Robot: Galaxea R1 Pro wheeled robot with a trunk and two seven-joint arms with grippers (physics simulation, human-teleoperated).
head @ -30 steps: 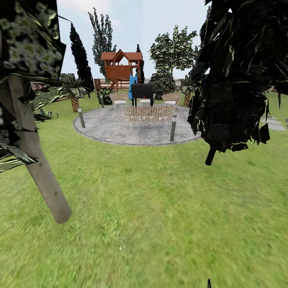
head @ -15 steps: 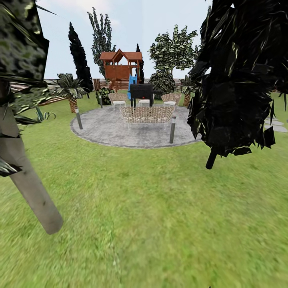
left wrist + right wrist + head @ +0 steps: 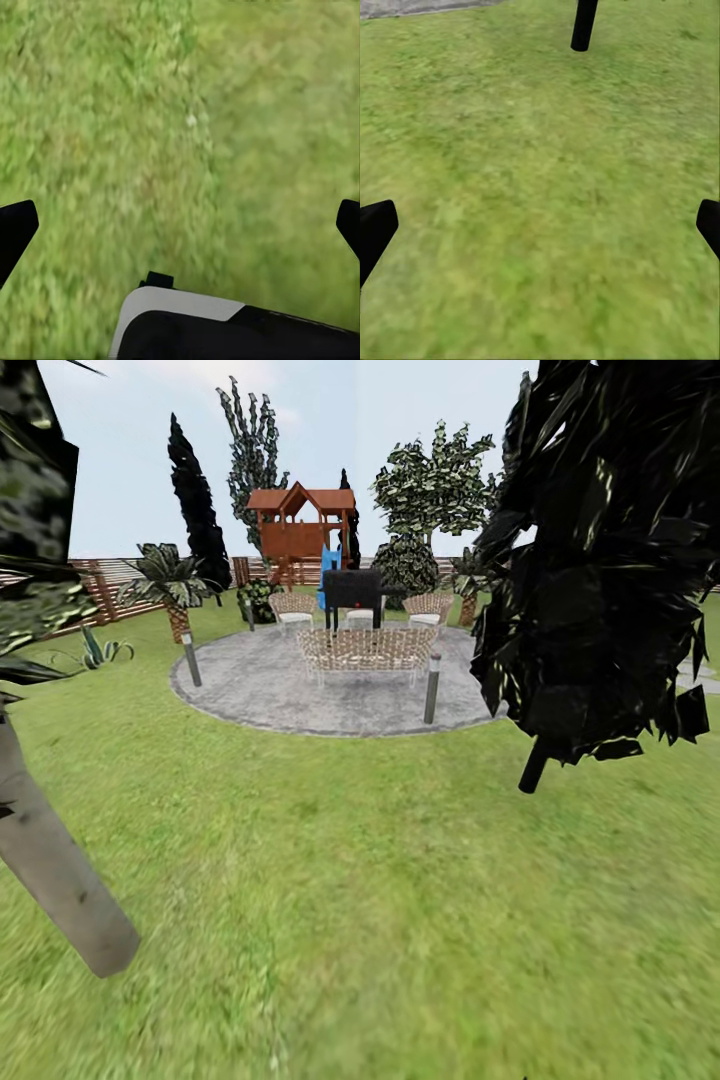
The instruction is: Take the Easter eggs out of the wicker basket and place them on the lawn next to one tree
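Two grippers spread wide above bare lawn (image 3: 380,880), left (image 3: 180,225) and right (image 3: 540,225), nothing between the dark fingertips (image 3: 15,229) at either side. Wide green grass, yellowish in patches, stretching ahead to a round grey patio (image 3: 330,685) with wicker chairs (image 3: 365,650). Pale mottled tree (image 3: 50,860) trunk at the lawn's near left edge, long axis leaning, base toward the right, though probably slanted by the lens. Dark conifer (image 3: 600,550) at right, thin black stem (image 3: 583,24) planted in grass.
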